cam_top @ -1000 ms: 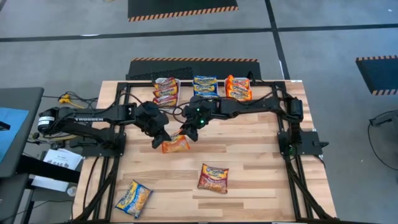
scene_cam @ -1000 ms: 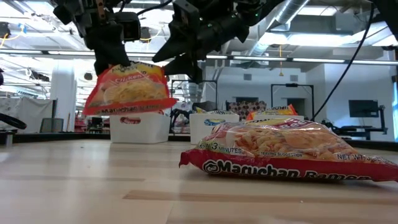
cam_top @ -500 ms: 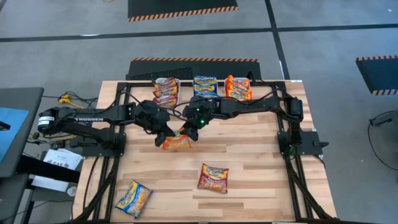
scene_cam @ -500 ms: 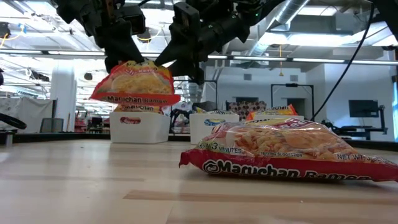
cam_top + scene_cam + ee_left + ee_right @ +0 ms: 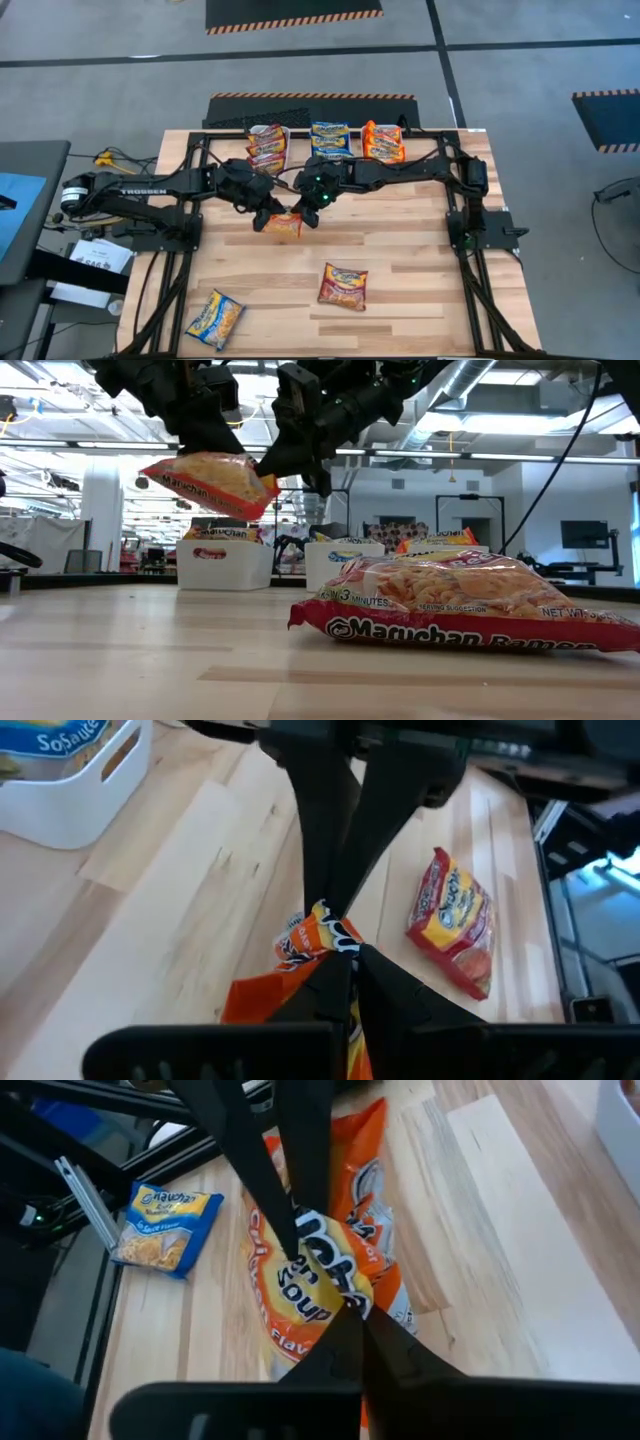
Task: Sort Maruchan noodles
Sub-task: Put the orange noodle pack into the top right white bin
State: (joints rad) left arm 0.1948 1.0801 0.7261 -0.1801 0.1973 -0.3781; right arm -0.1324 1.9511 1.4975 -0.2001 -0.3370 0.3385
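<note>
An orange Maruchan noodle packet (image 5: 284,225) hangs in the air over the middle of the table, between my two grippers. My left gripper (image 5: 263,219) is shut on its left side and my right gripper (image 5: 304,213) is shut on its right side. In the low view the packet (image 5: 208,480) lies slanted, almost flat, well above the table. A red packet (image 5: 343,285) and a blue packet (image 5: 215,318) lie flat on the table nearer the front edge. My left gripper pinches the packet's left edge (image 5: 322,942) between its two fingers, coming slanting down from the table's left. The packet is lifted clear of the table. My right gripper pinches the packet's right edge (image 5: 335,1295) between its two fingers, coming slanting down from the table's right and far side. In the low view its fingertips (image 5: 270,468) sit at the packet's lower right end. The packet spans slanted between the two grippers.
Three white bins stand along the far edge, holding red packets (image 5: 267,146), blue packets (image 5: 330,137) and orange packets (image 5: 383,140). The black arm frames (image 5: 470,230) run along both sides of the table. Bare wood lies between the grippers and the two loose packets.
My right gripper has shut on the orange packet's right side. My left gripper has carried the packet a little up and toward the far edge. The packet has tipped from hanging upright below the left gripper to almost flat between both grippers.
</note>
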